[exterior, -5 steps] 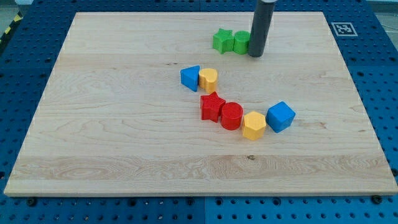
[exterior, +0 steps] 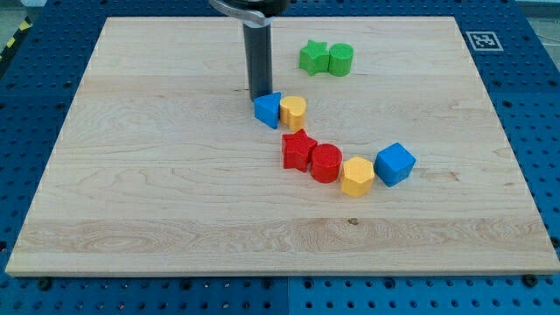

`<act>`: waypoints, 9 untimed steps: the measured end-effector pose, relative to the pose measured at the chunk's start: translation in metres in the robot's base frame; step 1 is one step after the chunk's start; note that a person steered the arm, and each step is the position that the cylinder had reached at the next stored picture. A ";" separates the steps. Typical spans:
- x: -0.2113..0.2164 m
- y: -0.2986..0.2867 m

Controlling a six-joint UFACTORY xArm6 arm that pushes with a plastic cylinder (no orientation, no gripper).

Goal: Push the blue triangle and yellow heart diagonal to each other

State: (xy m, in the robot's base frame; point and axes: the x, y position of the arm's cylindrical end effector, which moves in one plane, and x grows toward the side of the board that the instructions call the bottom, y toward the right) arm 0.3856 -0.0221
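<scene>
My tip (exterior: 260, 95) moved left, seemingly touching the blue triangle (exterior: 268, 109).

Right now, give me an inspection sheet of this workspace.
Surface: wooden board, flat, on a blue pegboard table.
Job's things: blue triangle and yellow heart touch side by side near the board's middle, triangle on the view's left.
Clutter: green star and green cylinder together near the view's top; red star, red cylinder, yellow hexagon and blue cube in a touching chain below the heart.
Grippers: none; my tip sits at the triangle's top edge.
Cables: nothing seen.
Surroundings: a printed marker tag at the view's top right.
</scene>
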 end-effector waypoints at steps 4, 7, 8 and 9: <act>0.024 -0.065; 0.051 -0.018; 0.031 0.078; 0.033 0.109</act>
State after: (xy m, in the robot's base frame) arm 0.4190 0.0870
